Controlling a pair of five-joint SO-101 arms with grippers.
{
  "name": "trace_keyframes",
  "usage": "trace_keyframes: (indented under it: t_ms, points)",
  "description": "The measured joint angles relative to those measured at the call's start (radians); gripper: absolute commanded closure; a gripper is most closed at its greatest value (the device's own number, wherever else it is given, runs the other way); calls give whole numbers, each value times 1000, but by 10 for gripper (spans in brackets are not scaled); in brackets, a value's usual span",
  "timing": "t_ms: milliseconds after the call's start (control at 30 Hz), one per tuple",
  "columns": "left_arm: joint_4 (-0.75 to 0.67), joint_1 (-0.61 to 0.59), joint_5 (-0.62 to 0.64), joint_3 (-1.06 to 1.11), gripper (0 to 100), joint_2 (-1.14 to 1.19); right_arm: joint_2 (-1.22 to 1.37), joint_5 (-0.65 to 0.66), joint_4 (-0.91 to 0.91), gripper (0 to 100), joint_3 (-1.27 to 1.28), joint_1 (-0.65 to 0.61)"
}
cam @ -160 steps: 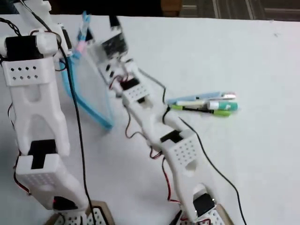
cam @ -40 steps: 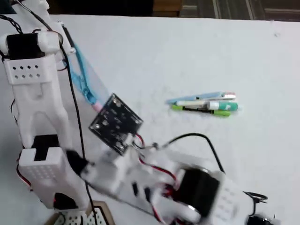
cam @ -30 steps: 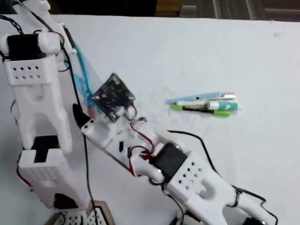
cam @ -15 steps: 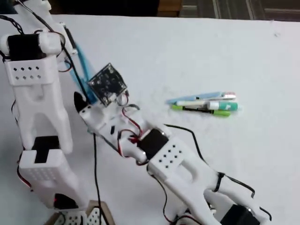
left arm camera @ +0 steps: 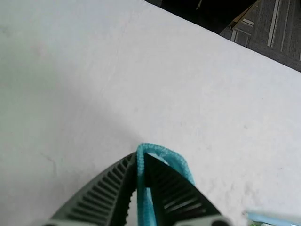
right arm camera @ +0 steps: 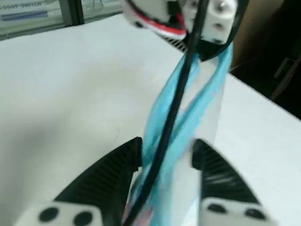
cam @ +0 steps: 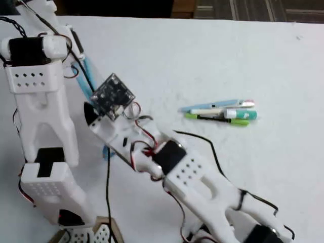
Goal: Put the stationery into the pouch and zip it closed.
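White table (cam: pixel 202 55) takes nearly all of the high view, and a dark floor (left arm camera: pixel 277 33) begins behind its far edge. Two arms, one pouch and four pens, as far as I can count them, are on it.

At the left stands the left arm (cam: pixel 40 101). The left gripper (left arm camera: pixel 140 165) is clenched on the teal loop (left arm camera: pixel 162 155) of the pouch (cam: pixel 87 73), which hangs upright above the table, clear with teal edges.

Next to it, the right arm (cam: pixel 187 172) lies slanted across the middle. The right gripper (right arm camera: pixel 165 146) is released, its jaws apart on either side of the pouch's teal edge. One black cable (right arm camera: pixel 181 94) hangs in front of the pouch there.

At the right, the pens (cam: pixel 220 112) lie together flat on the table, outside the pouch and well apart from it
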Motion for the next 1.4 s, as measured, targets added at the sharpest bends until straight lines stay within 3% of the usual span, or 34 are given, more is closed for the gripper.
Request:
trace_keyframes:
  t_ms: [333, 467, 800, 1033, 1233, 1300, 1400]
  points:
    - [0, 0, -2, 0, 979, 0, -476, 6, 364, 640, 8, -14]
    - [0, -2, 0, 0, 979, 0, -552, 6, 400, 640, 100, 41]
    - [0, -2, 0, 0, 979, 0, -468, 6, 74, 640, 362, 100]
    - [0, -2, -8, 0, 979, 0, -321, -106, -69, 640, 315, -46]
    - [5, -2, -9, 0, 979, 0, -135, -114, -187, 648, 227, -48]
    - [5, -2, -9, 0, 979, 0, -51, -114, -227, 703, 190, -48]
    - [5, -2, -9, 0, 979, 0, 78, -114, -267, 884, 132, -29]
